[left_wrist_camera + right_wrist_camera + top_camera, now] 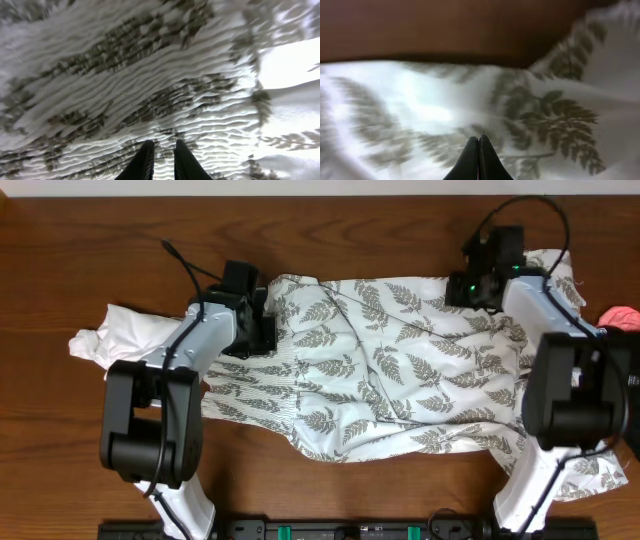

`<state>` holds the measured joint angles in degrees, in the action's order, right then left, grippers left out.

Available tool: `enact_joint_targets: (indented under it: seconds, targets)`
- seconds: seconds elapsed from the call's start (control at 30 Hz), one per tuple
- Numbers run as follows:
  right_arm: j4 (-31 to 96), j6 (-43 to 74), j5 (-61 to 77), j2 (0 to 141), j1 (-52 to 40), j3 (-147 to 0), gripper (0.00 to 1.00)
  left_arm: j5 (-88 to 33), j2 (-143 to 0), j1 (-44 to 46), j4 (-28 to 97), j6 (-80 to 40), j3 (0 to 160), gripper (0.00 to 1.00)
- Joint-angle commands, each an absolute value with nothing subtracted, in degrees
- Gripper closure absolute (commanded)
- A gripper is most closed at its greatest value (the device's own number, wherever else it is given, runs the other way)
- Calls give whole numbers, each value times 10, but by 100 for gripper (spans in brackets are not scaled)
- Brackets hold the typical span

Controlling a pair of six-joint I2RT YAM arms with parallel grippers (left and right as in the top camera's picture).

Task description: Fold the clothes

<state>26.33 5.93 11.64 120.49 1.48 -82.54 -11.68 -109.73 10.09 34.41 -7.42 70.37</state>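
From overhead, the fern-printed garment point(380, 370) lies spread and rumpled across the middle of the table point(330, 230). The left jaws sit at its left edge, down on the cloth. The right jaws sit at its far edge, right of the middle, also down on it. A plain white garment point(125, 335) lies bunched at the left, partly under the left arm point(205, 340), touching the fern one. A pink thing point(620, 315) shows at the right edge, beside the right arm point(560, 380).

In the left wrist view, the left jaws stand slightly parted, a narrow gap between the two dark tips. The ribbed fern-printed garment point(125, 75) fills the view just beyond them and shows through the gap.

In the right wrist view, the right jaws are pressed tight together, their tips against the fern-printed garment point(420, 110). I cannot tell whether any cloth is pinched between them. The garment's edge runs across just ahead, with the bare table point(445, 25) past it.
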Motion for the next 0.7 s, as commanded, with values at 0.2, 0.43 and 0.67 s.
enact_joint_targets:
  seconds: [0.2,0.43,0.67]
  targets:
    - [197,77,-39,1291,37,-825,99,-91,-1135,101,349,-76,672,85]
    - [142,77,-69,1351,109,-825,99,-56,-1136,100,367,-76,672,84]
    - [126,-13,19,1329,152,-839,94,-8,-1136,99,340,-75,673,84]
